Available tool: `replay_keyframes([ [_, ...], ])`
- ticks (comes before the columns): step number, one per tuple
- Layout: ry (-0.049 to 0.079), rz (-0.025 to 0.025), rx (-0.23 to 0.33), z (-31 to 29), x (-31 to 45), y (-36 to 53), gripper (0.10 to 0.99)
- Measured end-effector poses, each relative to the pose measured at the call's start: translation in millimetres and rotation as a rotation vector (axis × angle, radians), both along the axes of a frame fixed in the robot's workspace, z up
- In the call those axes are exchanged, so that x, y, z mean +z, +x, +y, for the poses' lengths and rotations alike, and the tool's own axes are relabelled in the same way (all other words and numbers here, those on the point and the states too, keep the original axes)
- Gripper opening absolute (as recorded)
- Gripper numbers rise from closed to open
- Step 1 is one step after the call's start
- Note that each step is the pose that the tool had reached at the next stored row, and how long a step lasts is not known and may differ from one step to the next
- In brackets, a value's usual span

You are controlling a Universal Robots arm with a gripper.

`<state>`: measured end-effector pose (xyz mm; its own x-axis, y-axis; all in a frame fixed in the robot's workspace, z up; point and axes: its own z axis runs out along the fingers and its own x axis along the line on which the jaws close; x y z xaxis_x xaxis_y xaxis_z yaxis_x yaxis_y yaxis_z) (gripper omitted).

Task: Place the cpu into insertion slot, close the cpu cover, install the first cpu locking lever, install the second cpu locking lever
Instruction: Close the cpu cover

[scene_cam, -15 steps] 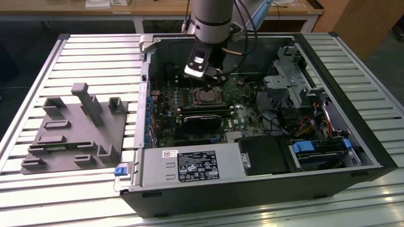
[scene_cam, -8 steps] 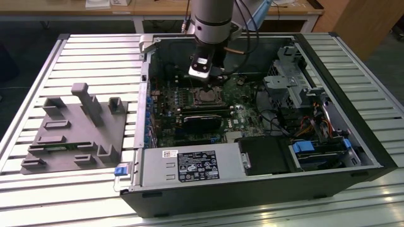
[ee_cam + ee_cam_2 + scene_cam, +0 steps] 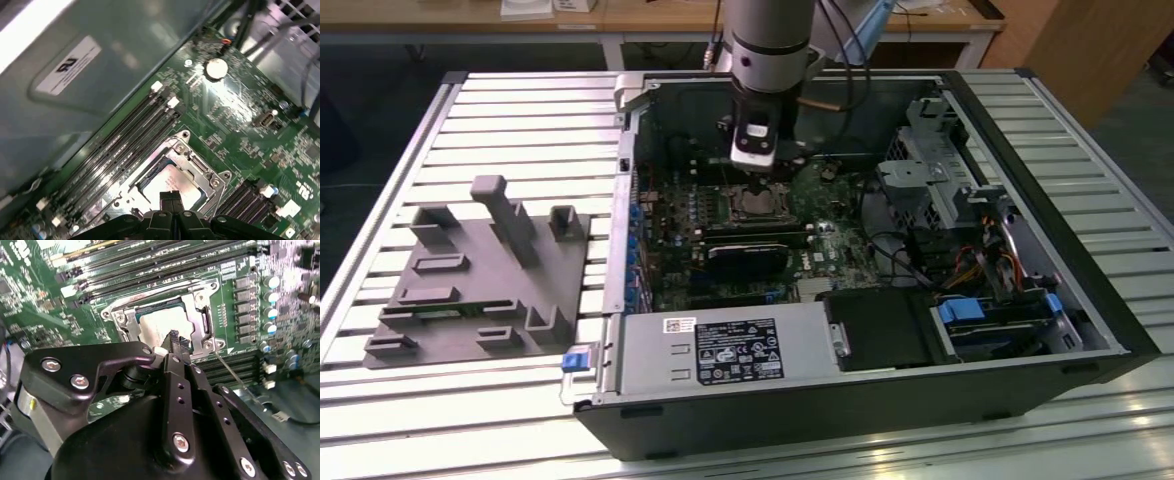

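Closed jaws overhang cpu (image 3: 155, 325); exterior view shows case (image 3: 854, 410).

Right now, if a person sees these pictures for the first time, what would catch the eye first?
First, the robot arm reaching down into the open computer case on the slatted table. In the second wrist view, the shut gripper hangs just above the cpu, which lies framed by the silvery cpu cover. A grey fixture lies beside the case, on the exterior view's left.
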<state>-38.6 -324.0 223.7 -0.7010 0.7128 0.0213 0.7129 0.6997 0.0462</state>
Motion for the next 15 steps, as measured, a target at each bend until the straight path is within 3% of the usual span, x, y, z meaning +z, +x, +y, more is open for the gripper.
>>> replay_keyframes([
  [15,-0.003,0.0001,0.274,0.0,-0.5,0.0,0.106],
])
